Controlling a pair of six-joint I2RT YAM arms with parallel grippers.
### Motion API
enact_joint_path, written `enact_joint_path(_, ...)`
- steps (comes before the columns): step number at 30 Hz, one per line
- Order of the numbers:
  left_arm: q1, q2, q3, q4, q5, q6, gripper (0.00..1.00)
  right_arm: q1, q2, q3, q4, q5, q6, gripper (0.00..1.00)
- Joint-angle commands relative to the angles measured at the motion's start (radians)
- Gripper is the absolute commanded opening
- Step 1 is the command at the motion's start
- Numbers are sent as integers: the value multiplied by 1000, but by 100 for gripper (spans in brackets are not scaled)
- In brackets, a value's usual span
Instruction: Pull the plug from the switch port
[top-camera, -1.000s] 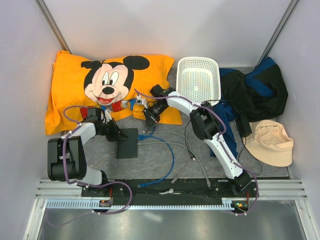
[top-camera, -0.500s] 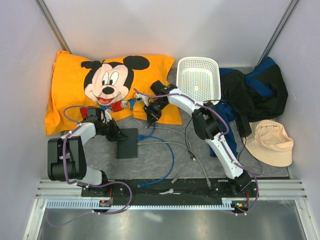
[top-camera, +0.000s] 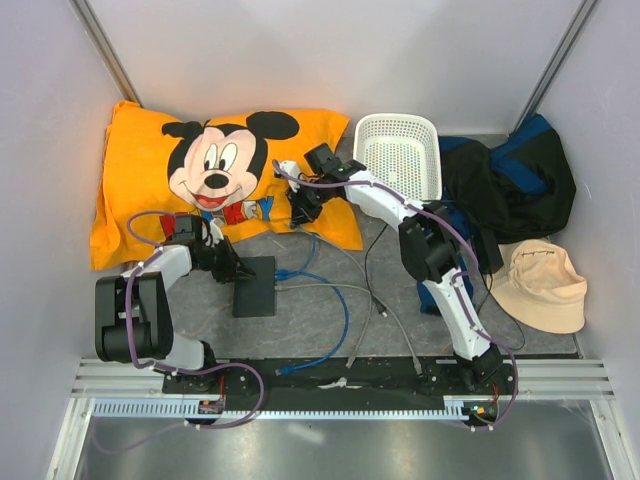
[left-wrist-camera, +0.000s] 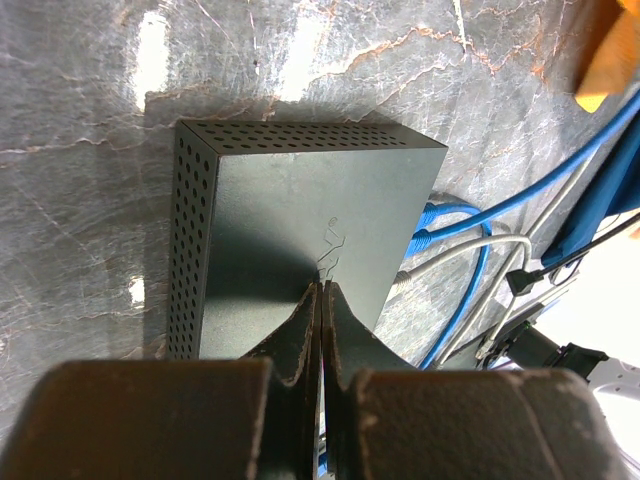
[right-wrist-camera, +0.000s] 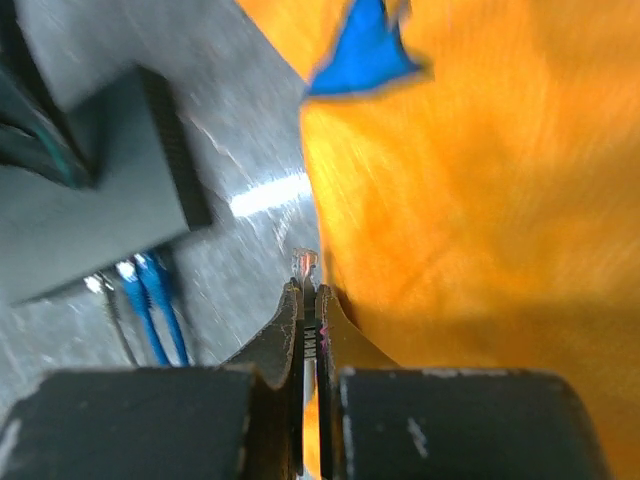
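The dark-grey switch port (top-camera: 255, 286) lies flat on the table; in the left wrist view (left-wrist-camera: 300, 215) its top and perforated sides show. My left gripper (top-camera: 232, 270) (left-wrist-camera: 321, 290) is shut, its tips resting on the switch's top. Two blue plugs (left-wrist-camera: 438, 214) and a grey cable (left-wrist-camera: 470, 248) still sit at its narrow right edge. My right gripper (top-camera: 300, 211) (right-wrist-camera: 310, 290) is shut on a clear plug (right-wrist-camera: 311, 266), held away from the switch (right-wrist-camera: 90, 215) beside the orange pillow's edge. Its grey cable (top-camera: 345, 262) trails down the table.
An orange Mickey Mouse pillow (top-camera: 150, 190) lies at the back left. A white basket (top-camera: 398, 155), a dark jacket (top-camera: 510, 185) and a beige hat (top-camera: 540, 285) are at the right. A blue cable (top-camera: 340, 330) and loose cable ends (top-camera: 385, 315) lie in front of the switch.
My right gripper has moved back from the switch toward the pillow with the plug, dragging the grey cable along. The left gripper and switch have stayed still.
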Motion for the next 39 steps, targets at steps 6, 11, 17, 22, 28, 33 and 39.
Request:
enact_joint_path(6, -5, 43, -33, 1, -178, 61, 2, -2, -136, -155, -77, 121, -138, 0)
enact_joint_path(11, -5, 43, -33, 1, -178, 62, 2, -1, -151, -215, -117, 217, -167, 0)
enact_joint_path(17, -7, 25, -38, 3, -178, 62, 2, -1, -197, -308, -119, 308, -188, 0)
enact_joint_path(22, -7, 28, -38, 4, -176, 64, 2, -1, -258, -324, -116, 345, -179, 35)
enact_joint_path(28, -7, 35, -39, 0, -175, 67, 2, -36, -410, -354, -103, 311, -98, 57)
enact_joint_path(33, -13, 62, -28, 9, -167, 64, 2, -67, -516, -567, -91, 420, -191, 52)
enact_joint_path(39, -15, 57, -21, 12, -166, 65, 2, -119, -524, -718, -85, 480, -213, 46)
